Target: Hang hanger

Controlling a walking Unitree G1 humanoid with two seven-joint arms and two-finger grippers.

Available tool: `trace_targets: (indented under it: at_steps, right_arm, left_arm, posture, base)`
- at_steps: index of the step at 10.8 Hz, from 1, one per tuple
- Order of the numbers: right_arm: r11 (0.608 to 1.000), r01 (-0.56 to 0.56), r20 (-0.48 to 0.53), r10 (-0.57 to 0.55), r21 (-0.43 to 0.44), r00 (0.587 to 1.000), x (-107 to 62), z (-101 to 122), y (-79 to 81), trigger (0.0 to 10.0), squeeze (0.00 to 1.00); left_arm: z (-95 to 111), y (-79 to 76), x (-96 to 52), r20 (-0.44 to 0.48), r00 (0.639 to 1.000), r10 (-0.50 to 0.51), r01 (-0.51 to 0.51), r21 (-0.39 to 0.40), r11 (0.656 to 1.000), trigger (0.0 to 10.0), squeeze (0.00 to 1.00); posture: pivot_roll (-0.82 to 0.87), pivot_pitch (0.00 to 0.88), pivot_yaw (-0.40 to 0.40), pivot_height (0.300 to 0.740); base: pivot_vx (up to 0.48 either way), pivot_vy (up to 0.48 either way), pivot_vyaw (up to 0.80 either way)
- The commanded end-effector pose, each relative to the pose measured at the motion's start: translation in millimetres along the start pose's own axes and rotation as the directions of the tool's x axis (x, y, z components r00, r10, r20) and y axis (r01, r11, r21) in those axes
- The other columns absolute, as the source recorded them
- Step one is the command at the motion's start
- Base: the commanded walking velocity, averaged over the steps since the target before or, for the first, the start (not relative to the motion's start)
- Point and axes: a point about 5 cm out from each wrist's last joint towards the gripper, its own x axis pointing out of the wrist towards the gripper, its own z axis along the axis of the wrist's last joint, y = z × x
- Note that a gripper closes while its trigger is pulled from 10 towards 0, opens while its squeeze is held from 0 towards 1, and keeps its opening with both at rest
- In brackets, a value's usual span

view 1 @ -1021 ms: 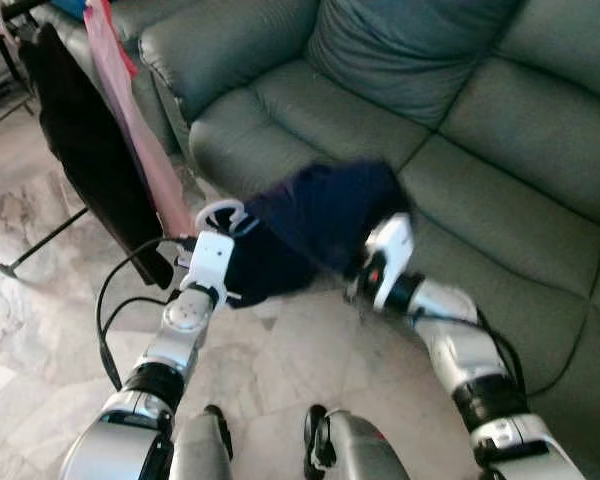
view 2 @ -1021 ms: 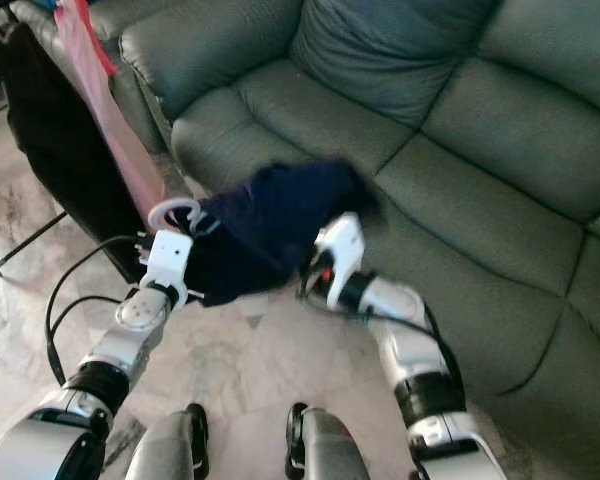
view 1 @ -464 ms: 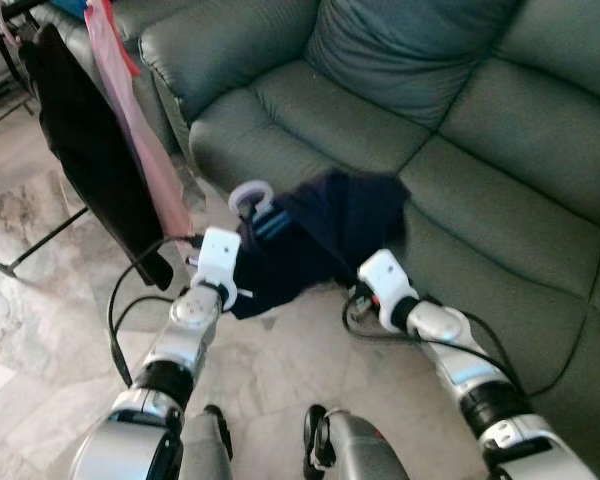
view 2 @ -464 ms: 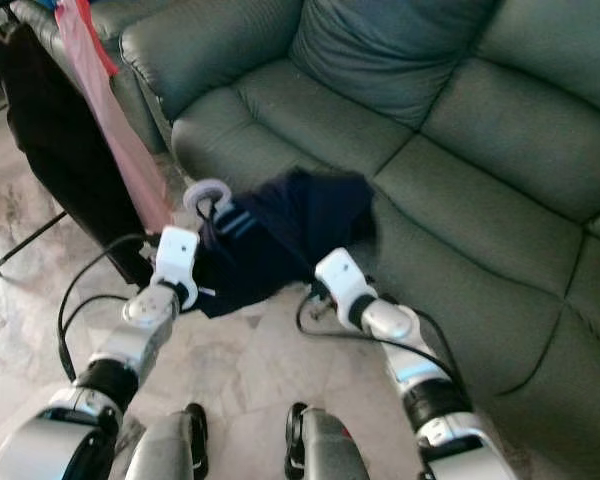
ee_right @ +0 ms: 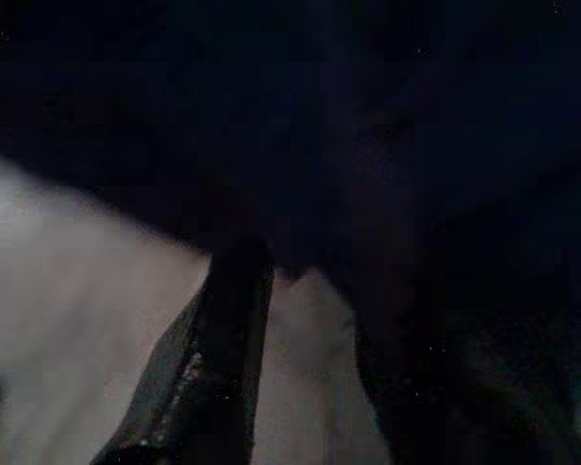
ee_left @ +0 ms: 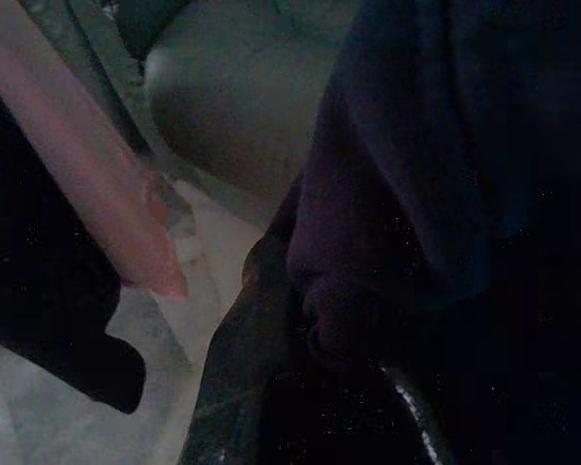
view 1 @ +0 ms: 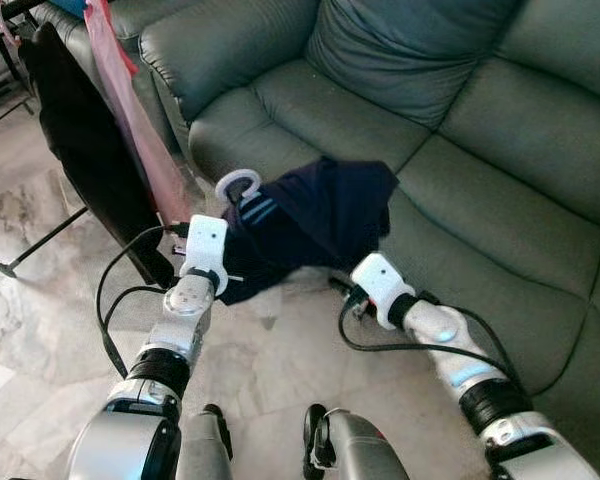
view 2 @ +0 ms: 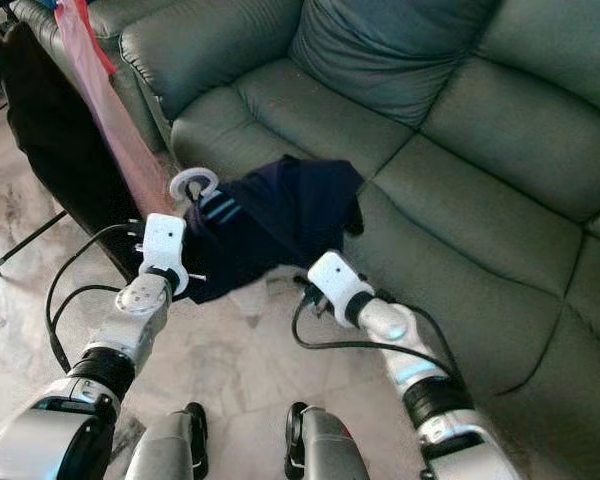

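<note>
- Hanger (view 1: 238,184): white plastic, with a rounded hook loop showing above the garment's collar; hook points up and toward the sofa arm, long axis hidden under the cloth.
- Garment (view 1: 310,220): dark navy soft fabric with pale stripes near the collar, draped and crumpled on the hanger, held just off the front edge of the sofa seat.
- Sofa (view 1: 480,120): dark green, leather-like, with puffed, seamed cushions.
- Floor (view 1: 40,300): polished marble-pattern tile.
- Rack clothes: a black garment (view 1: 85,150) and a pink one (view 1: 130,110), hanging beyond the sofa's left arm.
- Left gripper (ee_left: 310,387): under the garment's left end beside the hook; fingers buried in cloth, grip cannot be told.
- Right gripper (ee_right: 300,281): below the garment's right end; dark fingers (ee_right: 228,329) stand slightly apart, with cloth just ahead of them; hold cannot be told.
- Change from half a second ago: the hanger hook sits slightly higher, the garment is spread wider, and the right wrist is lower.
</note>
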Motion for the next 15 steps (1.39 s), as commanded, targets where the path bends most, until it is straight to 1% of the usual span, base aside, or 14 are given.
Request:
trace_targets:
  at_steps: [1,2,3,4,6,7,8,9,10,11,12,13,14,15]
  right_arm:
    - [0.974,0.123,-0.026,-0.12,0.19,0.992,-6.6,-12,-4.9,10.0,1.0]
    - [0.855,-0.025,0.179,-0.08,0.518,0.981,-4.0,8,8.0,10.0,1.0]
    - [0.834,-0.186,0.269,0.047,0.52,0.962,-8.3,16,18.7,10.0,1.0]
    - [0.811,-0.3,0.295,0.165,0.502,0.941,-12.5,17,23.8,10.0,1.0]
    - [0.805,-0.466,0.249,0.398,0.368,0.883,-27.9,13,29.7,10.0,1.0]
    - [0.839,-0.485,0.179,0.453,0.246,0.874,-35.4,5,26.6,10.0,1.0]
    - [0.87,-0.476,0.11,0.464,0.128,0.879,-42.0,0,17.6,10.0,1.0]
    - [0.92,-0.391,0.043,0.391,-0.002,0.919,-44.6,-3,0.1,10.0,1.0]
    - [0.957,-0.288,0.029,0.288,0.012,0.957,-42.4,-5,-12.2,10.0,1.0]
    - [0.987,-0.159,0.031,0.159,0.006,0.987,-40.1,-5,-24.3,10.0,1.0]
    - [0.999,-0.05,0.068,0.05,0.004,0.996,-37.0,0,-33.3,10.0,1.0]
    - [1.0,0.015,0.11,-0.015,-0.006,0.994,-34.8,7,-39.8,10.0,1.0]
    - [0.997,0.015,0.15,-0.003,-0.08,0.989,-35.1,15,-47.5,10.0,1.0]
    - [0.99,-0.007,0.113,0.023,-0.139,0.993,-37.6,13,-54.0,10.0,0.98]
  left_arm:
    - [21,15.2,4.2,0.09,0.99,0.106,-0.097,-0.095,0.991,0.0,0.0]
    - [21,15.4,4.3,0.092,0.989,0.113,-0.104,-0.104,0.989,0.0,0.0]
    - [23,14.5,4.6,0.108,0.989,0.106,-0.094,-0.112,0.989,0.0,0.0]
    - [26,10.8,4.9,0.125,0.989,0.078,-0.062,-0.128,0.99,0.0,0.0]
    - [28,9.5,4.7,0.152,0.987,0.048,-0.034,-0.091,0.995,0.0,0.0]
    - [31,10.5,4.5,0.175,0.984,0.022,-0.014,-0.046,0.999,0.0,0.0]
    - [33,13.9,3.9,0.198,0.98,-0.008,0.003,0.03,1.0,0.0,0.0]
    - [38,21.8,2.8,0.227,0.973,-0.047,0.012,0.152,0.988,0.0,0.0]
    - [39,26.1,3.2,0.228,0.972,-0.051,0.014,0.158,0.987,0.0,0.0]
    - [43,29.4,3.4,0.242,0.968,-0.072,0.02,0.207,0.978,0.0,0.0]
    - [48,27.3,2.1,0.263,0.955,-0.14,0.065,0.275,0.959,0.0,0.0]
    - [48,21.6,-1.3,0.26,0.935,-0.243,0.139,0.361,0.922,0.0,0.0]
    - [38,20.1,-8.6,0.195,0.908,-0.372,0.218,0.537,0.815,0.0,0.0]
    - [34,26.2,-10.0,0.178,0.912,-0.369,0.222,0.543,0.81,0.0,0.0]
  posture:
    - [-0.04,0.192,-0.068,0.74]
    - [-0.04,0.191,-0.068,0.74]
    - [-0.04,0.192,-0.068,0.74]
    - [-0.04,0.191,-0.068,0.74]
    - [-0.04,0.189,-0.067,0.74]
    - [-0.04,0.19,-0.067,0.74]
    - [-0.04,0.19,-0.065,0.74]
    - [-0.05,0.191,-0.065,0.74]
    - [-0.05,0.19,-0.062,0.74]
    - [-0.05,0.19,-0.062,0.74]
    - [-0.05,0.189,-0.059,0.74]
    - [-0.05,0.189,-0.059,0.74]
    - [-0.05,0.19,-0.06,0.74]
    - [-0.05,0.19,-0.06,0.74]
  base:
    - [0.0,0.0,0.0]
    - [0.0,0.0,0.0]
    - [0.0,0.0,0.0]
    - [0.0,0.0,0.0]
    - [0.0,0.0,0.0]
    - [0.0,0.0,0.0]
    - [0.0,0.0,0.0]
    - [0.0,0.0,0.0]
    - [0.0,0.0,0.0]
    - [0.0,0.0,0.0]
    - [0.0,0.0,0.0]
    - [0.0,0.0,0.0]
    - [0.0,0.0,0.0]
    - [0.0,0.0,0.0]
